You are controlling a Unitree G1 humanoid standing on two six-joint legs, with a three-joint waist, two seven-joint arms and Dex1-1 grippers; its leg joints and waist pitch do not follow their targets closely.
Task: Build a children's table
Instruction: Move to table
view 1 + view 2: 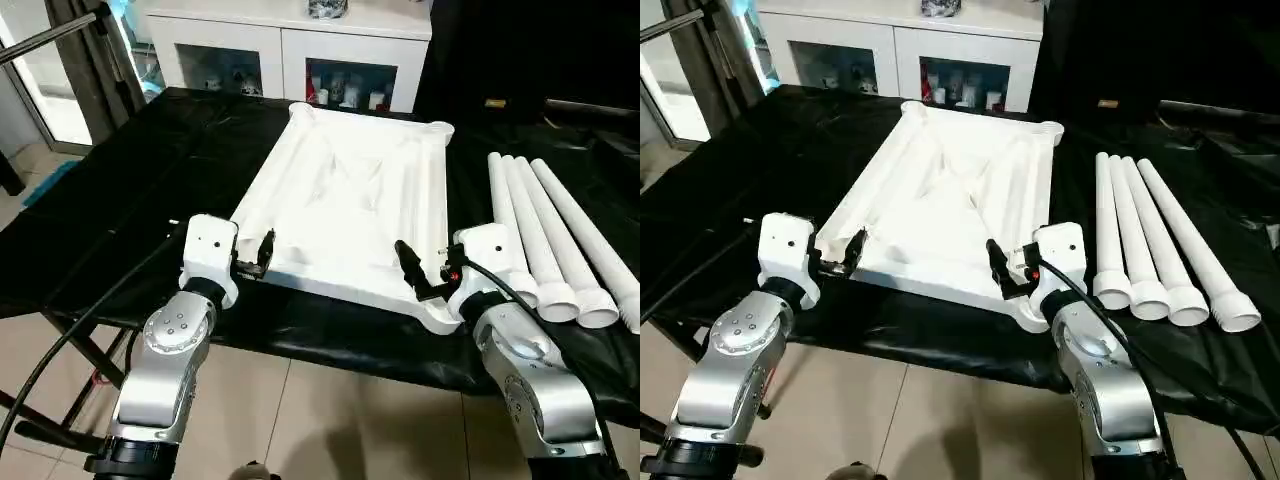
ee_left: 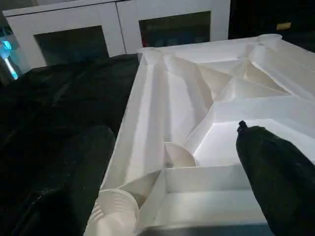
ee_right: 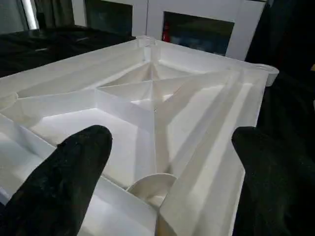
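Head views show 4 smooth tapered legs (image 1: 555, 240) at right; wrist views reveal the tabletop's (image 3: 147, 93) ribbed X-bracing. Left gripper (image 1: 262, 256) and right gripper (image 1: 418, 272) released.

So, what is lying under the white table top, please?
The table top lies upside down on a black cloth that covers the work surface. The cloth shows all around it. What is beneath the cloth, and directly below the top, is hidden.

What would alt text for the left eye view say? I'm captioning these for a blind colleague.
A white table top lies underside up on a black-covered bench, with the robot's open left gripper and right gripper at its near edge. Four white legs lie side by side to its right; a white cabinet stands behind.
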